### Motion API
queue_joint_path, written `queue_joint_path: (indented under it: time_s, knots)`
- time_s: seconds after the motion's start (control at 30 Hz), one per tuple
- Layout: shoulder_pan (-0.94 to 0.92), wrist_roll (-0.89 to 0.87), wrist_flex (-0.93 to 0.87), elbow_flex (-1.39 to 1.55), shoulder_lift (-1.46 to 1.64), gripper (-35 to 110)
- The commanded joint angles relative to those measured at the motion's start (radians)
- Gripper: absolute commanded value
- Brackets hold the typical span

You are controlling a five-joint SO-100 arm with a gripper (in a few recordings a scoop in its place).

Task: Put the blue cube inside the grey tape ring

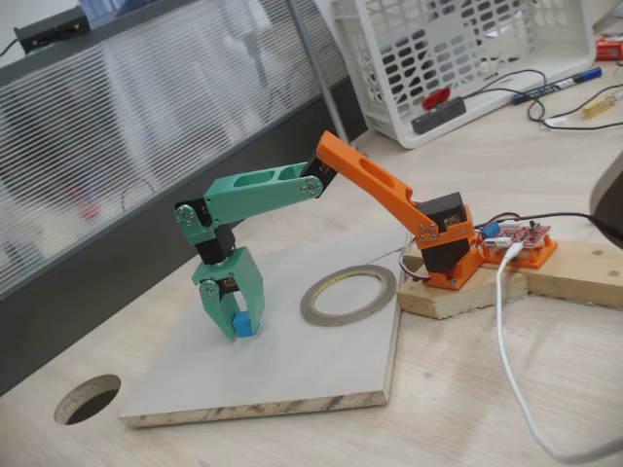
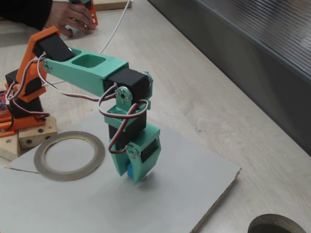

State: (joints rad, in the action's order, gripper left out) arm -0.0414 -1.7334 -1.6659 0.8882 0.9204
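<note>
Tabletop [image 1: 506, 389]: light wood grain, with a round dark cut-out hole [image 1: 88, 399] at the front left in a fixed view; the same hole sits at the lower right edge in the other [image 2: 277, 225].

Grey board [image 1: 321, 360] lies flat on the tabletop, raw chipboard edge facing front. Everything task-related sits on it.

White plastic basket [image 1: 458, 58] at the back, well apart from the board. Blue-capped pen [image 1: 557, 87] lies beside it among black cables. White cable [image 1: 506, 360] runs forward from the arm's base across the tabletop.

Arm: orange base and upper link [image 1: 380, 185], teal forearm [image 1: 258, 192], mounted on a wooden block [image 1: 574, 272] with a red circuit board [image 1: 526, 236] on it. Forearm reaches out over the board, wrist bent straight down.

Grey tape ring [image 1: 348, 294] lies flat on the board near the base, yellowish inner rim visible, centre bare. Same in the other fixed view [image 2: 69, 155].

Claw [image 1: 237, 326] points down, tips at or just above the board surface; contact with the board can't be confirmed. Teal fingers [image 1: 255, 292] closed narrow on the blue cube [image 1: 244, 325], which sits between the tips. Other fixed view agrees: claw [image 2: 135, 174], cube [image 2: 131, 171] partly hidden by the teal finger.

Cube is outside the ring, beside it and clearly apart, bare board between them.
</note>
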Motion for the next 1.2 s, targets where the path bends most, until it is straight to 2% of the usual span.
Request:
queue_joint_path:
  time_s: [0.0, 0.53, 0.83, 1.17]
  knots:
    - [-0.011, -0.002, -0.009, -0.009, 0.023, 25]
    - [-0.011, -0.006, -0.008, -0.009, 0.021, 25]
    - [-0.017, -0.002, 0.147, -0.008, 0.026, 5]
    - [-0.012, -0.008, 0.147, 0.005, 0.028, 4]
